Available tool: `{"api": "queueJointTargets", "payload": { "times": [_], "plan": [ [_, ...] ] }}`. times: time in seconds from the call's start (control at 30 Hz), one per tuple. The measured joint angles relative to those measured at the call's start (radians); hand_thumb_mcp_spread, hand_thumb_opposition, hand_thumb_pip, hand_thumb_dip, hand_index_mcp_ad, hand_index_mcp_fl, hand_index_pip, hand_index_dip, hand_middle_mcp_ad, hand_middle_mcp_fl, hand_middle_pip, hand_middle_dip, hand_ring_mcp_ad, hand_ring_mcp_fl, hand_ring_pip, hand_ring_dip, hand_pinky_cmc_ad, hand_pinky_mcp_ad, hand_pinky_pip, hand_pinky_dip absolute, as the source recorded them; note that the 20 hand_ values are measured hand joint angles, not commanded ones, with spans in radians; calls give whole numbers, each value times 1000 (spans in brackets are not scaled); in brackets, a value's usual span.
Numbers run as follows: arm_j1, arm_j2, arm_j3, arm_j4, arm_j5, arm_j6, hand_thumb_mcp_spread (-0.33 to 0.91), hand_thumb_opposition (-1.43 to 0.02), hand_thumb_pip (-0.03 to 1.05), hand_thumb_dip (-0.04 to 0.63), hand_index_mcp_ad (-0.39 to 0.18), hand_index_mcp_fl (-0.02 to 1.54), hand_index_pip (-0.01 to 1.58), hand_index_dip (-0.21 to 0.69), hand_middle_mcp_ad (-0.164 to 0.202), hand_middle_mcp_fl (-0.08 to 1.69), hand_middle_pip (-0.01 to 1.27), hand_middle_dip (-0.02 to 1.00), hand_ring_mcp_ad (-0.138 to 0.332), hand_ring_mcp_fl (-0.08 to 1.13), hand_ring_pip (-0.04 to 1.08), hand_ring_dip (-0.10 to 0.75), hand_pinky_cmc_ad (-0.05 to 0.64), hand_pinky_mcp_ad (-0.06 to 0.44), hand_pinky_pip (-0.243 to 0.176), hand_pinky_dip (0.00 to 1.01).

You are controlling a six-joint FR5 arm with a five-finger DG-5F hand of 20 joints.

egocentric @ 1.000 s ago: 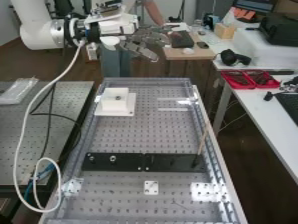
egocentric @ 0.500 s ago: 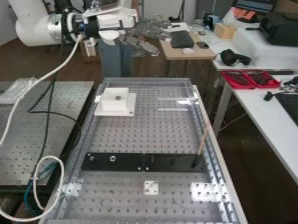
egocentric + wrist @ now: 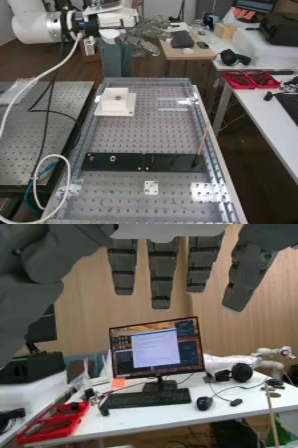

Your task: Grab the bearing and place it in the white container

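Straight, spread fingers (image 3: 146, 46) hang empty in the air, well apart from the white container (image 3: 114, 105) on the counter (image 3: 126, 135).

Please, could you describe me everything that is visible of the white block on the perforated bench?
The white block is matt and plastic-looking, boxy, with straight sides and a wider, thin base plate. In its top sits a small dark round detail, too small to identify. It stands upright, its base flat on the perforated bench, towards the far end and on the high view's left side. The robot hand does not touch it.
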Motion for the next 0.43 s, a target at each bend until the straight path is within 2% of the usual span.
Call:
{"api": "queueJointTargets", "payload": {
  "times": [0.17,0.43],
  "plan": [
    [-8,3,5,-21,-2,-4,201,-621,300,16,-124,188,101,-17,72,229,131,300,154,49,120,120,459,377,-26,265],
    [-28,7,4,-33,-4,5,201,-621,300,19,-120,188,101,-14,75,229,131,300,166,49,120,120,463,377,-28,265]
  ]
}}
